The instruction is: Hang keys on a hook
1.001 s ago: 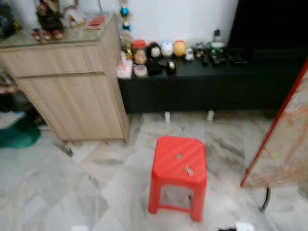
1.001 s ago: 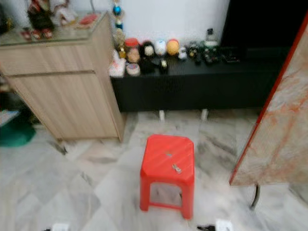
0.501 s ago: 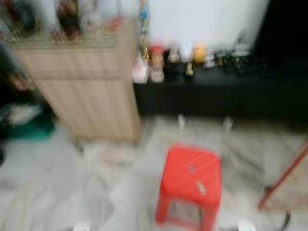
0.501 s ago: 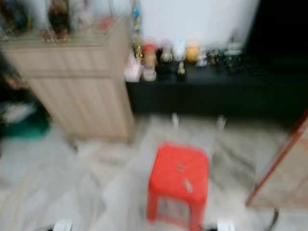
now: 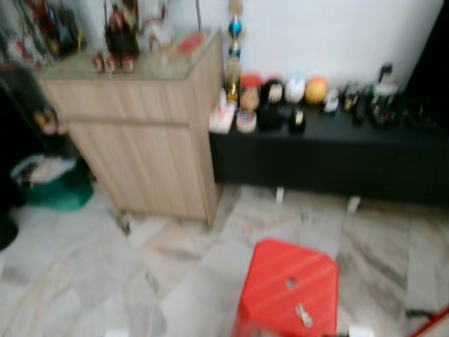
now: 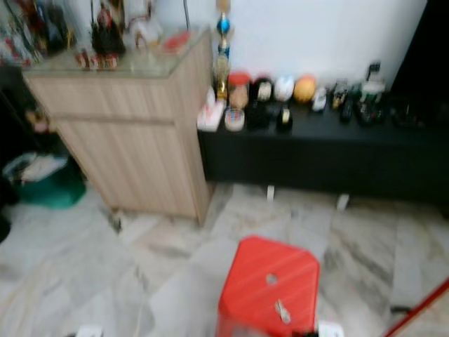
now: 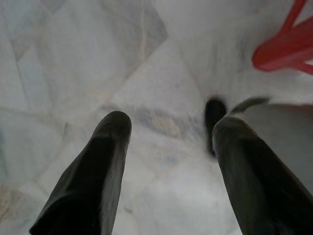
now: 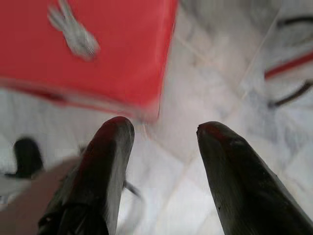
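Note:
A small silver key (image 5: 303,315) lies on top of a red plastic stool (image 5: 270,284) that stands on the marble floor at the lower middle right. The key (image 8: 73,32) and the stool top (image 8: 122,54) also appear in the right wrist view, beyond my right gripper (image 8: 164,129), which hangs open over the floor beside the stool. My left gripper (image 7: 171,125) is open too, above bare marble, with a corner of the stool (image 7: 286,46) off to one side. I cannot make out a hook.
A light wooden cabinet (image 5: 151,151) with figurines on top stands at the back left. A low black shelf (image 5: 330,151) with jars and ornaments runs along the white wall. A green basin (image 5: 56,189) sits at the far left. A red-edged board (image 6: 421,316) shows at the lower right.
The camera has swung left and forward: stool and key have slid toward the bottom right, the cabinet toward the middle. The blur has eased. The key lies unmoved on the stool.

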You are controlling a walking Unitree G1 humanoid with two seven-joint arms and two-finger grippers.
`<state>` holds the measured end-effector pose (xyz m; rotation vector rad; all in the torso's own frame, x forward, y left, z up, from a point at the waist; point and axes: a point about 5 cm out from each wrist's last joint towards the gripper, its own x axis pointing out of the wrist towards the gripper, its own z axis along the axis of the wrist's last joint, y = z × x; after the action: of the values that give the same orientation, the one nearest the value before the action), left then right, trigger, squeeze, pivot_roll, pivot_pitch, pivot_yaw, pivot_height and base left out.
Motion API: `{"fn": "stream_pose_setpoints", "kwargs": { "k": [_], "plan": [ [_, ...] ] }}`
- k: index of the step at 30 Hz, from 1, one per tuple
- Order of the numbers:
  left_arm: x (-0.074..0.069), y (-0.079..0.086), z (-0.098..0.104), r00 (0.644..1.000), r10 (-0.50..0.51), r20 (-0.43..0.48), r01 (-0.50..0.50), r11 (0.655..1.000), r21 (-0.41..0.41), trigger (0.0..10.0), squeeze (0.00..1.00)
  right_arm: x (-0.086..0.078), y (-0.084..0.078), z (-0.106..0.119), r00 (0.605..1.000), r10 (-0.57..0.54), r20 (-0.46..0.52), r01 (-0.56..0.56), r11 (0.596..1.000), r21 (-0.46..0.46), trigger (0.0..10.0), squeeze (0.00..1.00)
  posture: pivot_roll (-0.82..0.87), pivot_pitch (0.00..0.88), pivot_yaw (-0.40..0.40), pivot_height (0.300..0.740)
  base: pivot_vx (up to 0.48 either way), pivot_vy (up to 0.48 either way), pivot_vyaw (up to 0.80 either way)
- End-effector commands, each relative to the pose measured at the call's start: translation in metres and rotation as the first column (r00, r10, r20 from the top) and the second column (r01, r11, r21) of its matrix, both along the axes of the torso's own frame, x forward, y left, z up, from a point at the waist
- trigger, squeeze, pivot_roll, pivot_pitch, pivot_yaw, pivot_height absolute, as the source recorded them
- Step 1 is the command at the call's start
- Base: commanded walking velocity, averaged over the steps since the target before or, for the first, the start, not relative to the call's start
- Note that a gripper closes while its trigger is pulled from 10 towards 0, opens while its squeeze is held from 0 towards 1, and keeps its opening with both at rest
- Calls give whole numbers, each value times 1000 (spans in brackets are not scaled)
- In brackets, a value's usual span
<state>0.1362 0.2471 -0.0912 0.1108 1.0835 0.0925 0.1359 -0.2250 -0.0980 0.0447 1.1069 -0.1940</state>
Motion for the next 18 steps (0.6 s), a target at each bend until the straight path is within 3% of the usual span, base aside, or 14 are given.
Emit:
{"fn": "stream_pose_setpoints", "kwargs": {
  "k": [1,12,14,15,16,18],
  "plan": [
    [-7,8,0,1000,-7,-29,7,1000,29,10000,0,4,9,0,1000,-20,22,19,1000,23,10000,0,26,0,23,740,0,0,0],
    [-6,9,0,1000,14,-5,-14,999,43,10000,0,8,7,3,992,-73,105,70,997,27,10000,0,28,0,21,740,0,0,0],
    [-6,11,2,987,144,70,-146,989,24,10000,0,9,6,4,986,-94,135,92,996,18,10000,0,26,0,19,740,0,0,0],
    [-6,11,2,987,144,70,-146,989,24,10000,0,9,6,4,986,-94,135,92,996,18,10000,0,26,0,19,740,0,0,0],
    [-4,12,4,966,219,134,-222,975,8,10000,0,11,5,6,982,-98,164,96,995,19,10000,0,27,0,16,740,0,0,0],
    [-1,13,6,959,221,176,-226,974,6,10000,0,13,5,7,978,-93,188,91,996,22,10000,0,23,0,14,740,0,0,0]
  ]
}}
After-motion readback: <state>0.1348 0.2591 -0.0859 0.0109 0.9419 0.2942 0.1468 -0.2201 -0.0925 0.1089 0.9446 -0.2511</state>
